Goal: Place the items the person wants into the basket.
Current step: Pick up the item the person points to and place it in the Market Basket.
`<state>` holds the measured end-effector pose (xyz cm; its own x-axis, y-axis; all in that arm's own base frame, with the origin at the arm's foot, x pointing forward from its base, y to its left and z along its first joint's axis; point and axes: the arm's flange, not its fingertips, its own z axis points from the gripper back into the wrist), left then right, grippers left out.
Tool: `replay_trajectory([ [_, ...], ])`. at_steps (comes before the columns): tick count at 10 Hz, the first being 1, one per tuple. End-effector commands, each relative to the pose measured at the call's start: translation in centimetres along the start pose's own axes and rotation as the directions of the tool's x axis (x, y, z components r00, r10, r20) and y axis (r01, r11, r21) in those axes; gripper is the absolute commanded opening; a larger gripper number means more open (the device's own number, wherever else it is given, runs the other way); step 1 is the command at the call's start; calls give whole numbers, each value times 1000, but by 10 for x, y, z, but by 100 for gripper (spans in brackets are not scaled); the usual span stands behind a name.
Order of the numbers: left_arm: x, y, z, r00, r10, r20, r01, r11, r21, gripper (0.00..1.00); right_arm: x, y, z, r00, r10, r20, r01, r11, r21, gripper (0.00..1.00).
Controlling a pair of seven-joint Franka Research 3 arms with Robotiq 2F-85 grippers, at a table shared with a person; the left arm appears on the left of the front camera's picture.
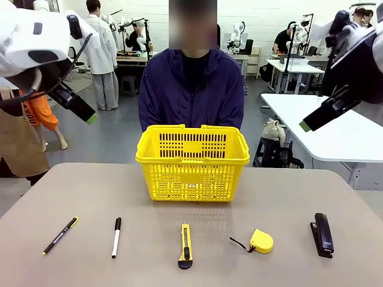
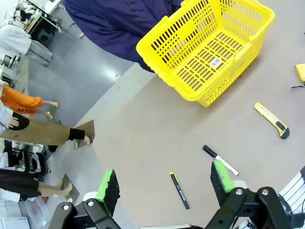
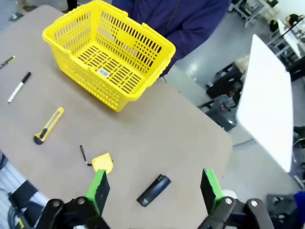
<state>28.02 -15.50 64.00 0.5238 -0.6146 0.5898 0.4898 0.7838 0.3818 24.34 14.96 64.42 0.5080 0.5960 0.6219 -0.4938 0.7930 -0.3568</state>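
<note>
Below the left gripper (image 2: 164, 180), wide open and empty, the thin black yellow-ended pen (image 2: 179, 191) lies roughly crosswise to its closing line. Equally open and empty, the right gripper (image 3: 154, 183) hangs farther off.

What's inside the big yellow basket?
Only a small white sticker on the slotted floor of the basket. The pen, marker and knife lie outside it on the table. The basket's own walls partly cover thin strips of floor along the edges.
</note>
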Motion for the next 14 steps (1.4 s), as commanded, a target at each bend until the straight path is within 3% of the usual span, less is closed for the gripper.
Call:
replay_trajectory([
  [1,-7,-4,-6,1000,-7,2,7,1000,-1,100,-6,-1,-11,1000,-6,-2,6,1000,1,100],
  [4,0,-1,-3,1000,-2,-4,2,1000,-5,100,-1,0,-2,1000,0,-4,0,1000,1,100],
  [5,-2,43,-5,994,68,-84,-92,939,-333,100,-6,-41,-8,996,-45,-83,69,945,318,100],
  [6,-14,88,1,979,182,-90,-202,833,-516,100,-17,-86,-16,985,-122,-119,166,851,499,100],
  [7,-37,120,2,964,239,-115,-255,724,-641,100,-36,-129,-28,975,-180,-128,219,715,664,100],
  [8,-58,151,2,951,265,-160,-299,652,-697,100,-55,-166,-42,956,-252,-153,281,622,731,100],
  [9,-78,185,6,929,345,-137,-338,634,-696,100,-77,-204,-53,927,-344,-149,333,571,750,100],
  [11,-122,224,17,896,438,-75,-371,644,-669,100,-118,-245,-55,891,-442,-100,350,529,773,100],
  [14,-183,267,18,853,520,43,-374,667,-644,100,-165,-268,-27,854,-519,40,308,565,765,100],
])
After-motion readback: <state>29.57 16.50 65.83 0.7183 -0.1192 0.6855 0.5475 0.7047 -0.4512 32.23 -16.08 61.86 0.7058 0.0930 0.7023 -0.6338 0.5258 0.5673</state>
